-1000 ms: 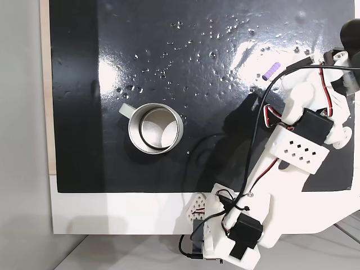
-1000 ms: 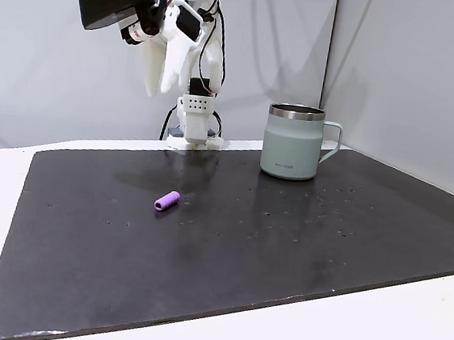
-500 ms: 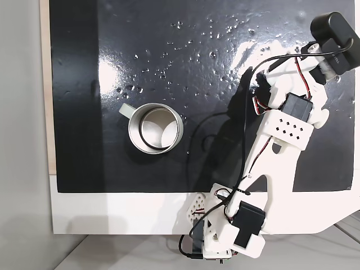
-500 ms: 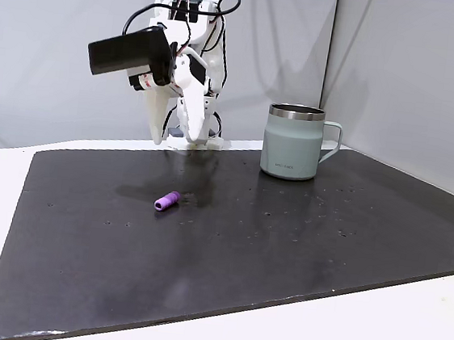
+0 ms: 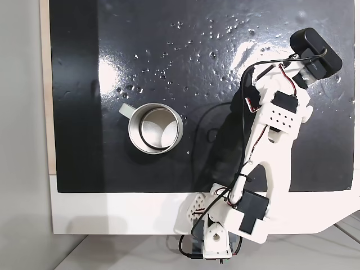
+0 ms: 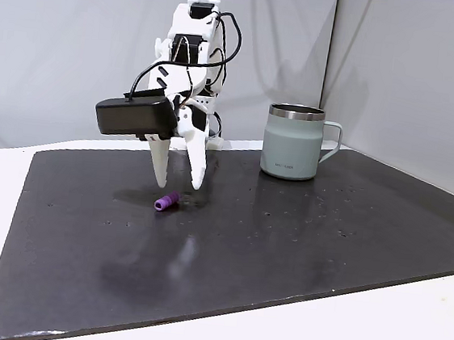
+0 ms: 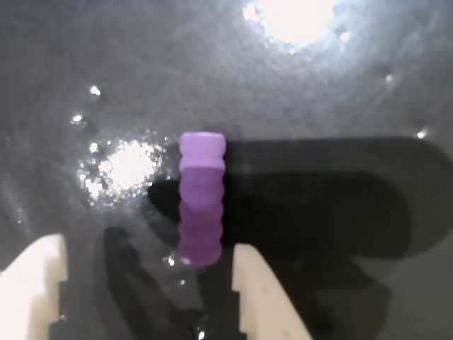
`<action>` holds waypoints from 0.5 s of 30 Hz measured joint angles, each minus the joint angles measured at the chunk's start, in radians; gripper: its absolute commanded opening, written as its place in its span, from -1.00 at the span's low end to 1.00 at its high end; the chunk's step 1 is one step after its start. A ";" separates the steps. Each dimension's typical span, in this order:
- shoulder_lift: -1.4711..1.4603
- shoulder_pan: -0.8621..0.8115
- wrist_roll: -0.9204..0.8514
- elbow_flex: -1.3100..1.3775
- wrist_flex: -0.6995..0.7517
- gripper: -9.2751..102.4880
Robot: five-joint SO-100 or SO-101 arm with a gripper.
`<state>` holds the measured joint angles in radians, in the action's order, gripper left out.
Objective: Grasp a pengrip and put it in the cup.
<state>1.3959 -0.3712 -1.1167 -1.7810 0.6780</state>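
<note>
Pengrip (image 7: 201, 207) lies loose on the black mat (image 6: 300, 243) of the surface, a short light-purple ribbed cylinder. In the wrist view its near end sits between the two white fingertips (image 7: 258, 290) and its length runs away from the camera. The pincer (image 6: 175, 182) hangs just above it in a fixed view from the side, spread wide and pinching nothing, tips pointing down and not touching the mat so far as can be told.

The cup (image 6: 295, 142), a silver-rimmed pale mug with a small handle, stands upright well apart from the pengrip, over to the right in that side view; from above, its mouth (image 5: 155, 127) is open and looks empty.

Handling, as a judgement: the pengrip looks very light and probably soft or rubbery, so it should give a little under pressure and its ribs should help against slipping. Being round, it may roll on the glossy mat if one fingertip nudges it first. The best hold appears to be across its ribbed flanks near mid-length, so the pincer would want to come slightly further along it and lower before closing, with modest force.
</note>
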 measured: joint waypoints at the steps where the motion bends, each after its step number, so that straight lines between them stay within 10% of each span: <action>1: -0.015 0.000 -0.008 0.000 -0.011 -0.32; 15: -0.152 -0.020 -0.035 0.052 -0.083 -0.59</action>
<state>1.2441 -0.3912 -1.1520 -1.7288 0.5952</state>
